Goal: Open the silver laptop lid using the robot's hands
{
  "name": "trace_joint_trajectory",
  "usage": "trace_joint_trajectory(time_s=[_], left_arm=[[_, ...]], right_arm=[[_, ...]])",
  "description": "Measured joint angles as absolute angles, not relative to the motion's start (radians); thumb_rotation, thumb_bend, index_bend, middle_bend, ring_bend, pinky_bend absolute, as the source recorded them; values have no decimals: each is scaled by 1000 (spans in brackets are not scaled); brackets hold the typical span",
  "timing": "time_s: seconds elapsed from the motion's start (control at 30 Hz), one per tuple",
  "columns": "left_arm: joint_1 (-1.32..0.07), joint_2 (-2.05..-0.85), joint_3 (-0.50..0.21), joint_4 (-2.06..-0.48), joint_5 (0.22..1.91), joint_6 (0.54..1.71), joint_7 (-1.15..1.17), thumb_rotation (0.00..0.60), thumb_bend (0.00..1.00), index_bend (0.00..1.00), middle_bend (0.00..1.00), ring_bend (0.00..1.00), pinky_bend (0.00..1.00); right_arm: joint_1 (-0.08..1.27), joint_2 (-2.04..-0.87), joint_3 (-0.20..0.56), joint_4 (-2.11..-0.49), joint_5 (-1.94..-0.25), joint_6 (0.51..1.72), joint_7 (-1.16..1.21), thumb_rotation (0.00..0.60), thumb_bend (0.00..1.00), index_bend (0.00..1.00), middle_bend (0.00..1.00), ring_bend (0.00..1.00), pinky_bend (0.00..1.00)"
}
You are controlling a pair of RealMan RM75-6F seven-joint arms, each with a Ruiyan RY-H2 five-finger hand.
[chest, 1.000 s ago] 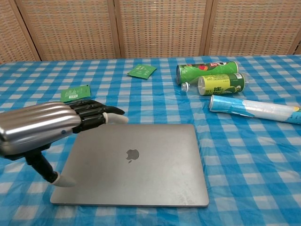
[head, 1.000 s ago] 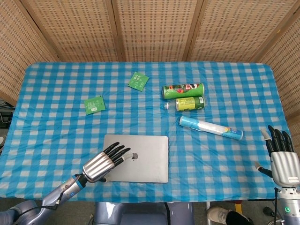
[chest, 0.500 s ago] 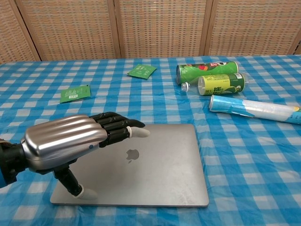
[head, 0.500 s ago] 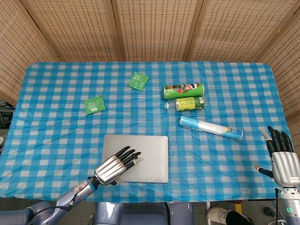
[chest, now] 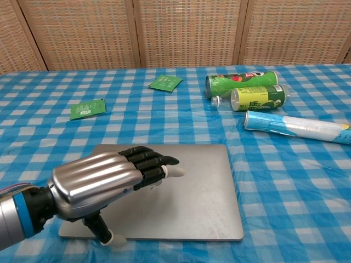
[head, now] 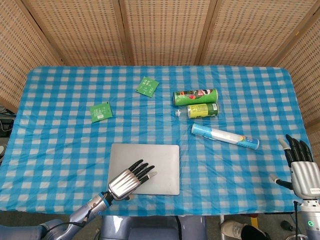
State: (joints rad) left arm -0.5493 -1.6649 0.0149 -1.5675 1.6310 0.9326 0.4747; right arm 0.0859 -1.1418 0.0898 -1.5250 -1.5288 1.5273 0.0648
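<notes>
The silver laptop (head: pixel 160 159) (chest: pixel 203 186) lies flat and closed near the front edge of the table. My left hand (head: pixel 129 180) (chest: pixel 104 183) hovers over its front left part, fingers stretched out and slightly apart, holding nothing. Its thumb (chest: pixel 104 233) points down at the laptop's front edge. My right hand (head: pixel 301 167) is off the table's right front corner, fingers pointing forward and spread, empty. It does not show in the chest view.
Behind the laptop lie a green chips can (head: pixel 195 96) (chest: pixel 241 83), a green bottle (head: pixel 202 110) (chest: pixel 258 97) and a blue-white tube (head: pixel 225 136) (chest: pixel 296 126). Two green packets (head: pixel 101 111) (head: pixel 147 86) sit at the back left. A blue checked cloth (head: pixel 60 145) covers the table.
My left hand has slid right and toward the front edge across the laptop lid. The laptop stays closed and the right hand has barely moved.
</notes>
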Motion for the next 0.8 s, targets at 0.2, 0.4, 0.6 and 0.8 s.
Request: trace_joint_trajectory(time_s=[0.2,0.4,0.6,0.8], left_arm=[[-563,-1703,15,-1542,1609,927,490,600,91,0,0,0,0],[-575,-1720,10,-1536,1596,928,502,600,91,0,0,0,0],[-588,-1738,0,-1537,1577,922,511,600,90,0,0,0,0],[-596,-1758,-3,-1521,1549,910,531,600,91,0,0,0,0]], right_arm=[[88,-1141,91,-1522,-1525,1521,68,600,0,48,0,0,0],[90,-1143,89,-1521,-1522,1515,65,600,0,48,0,0,0],[93,-1147,89,-1519,-1519,1507,55,600,0,49,0,0,0],[95,-1150,88,-1518,-1517,1504,50,600,0,49,0,0,0]])
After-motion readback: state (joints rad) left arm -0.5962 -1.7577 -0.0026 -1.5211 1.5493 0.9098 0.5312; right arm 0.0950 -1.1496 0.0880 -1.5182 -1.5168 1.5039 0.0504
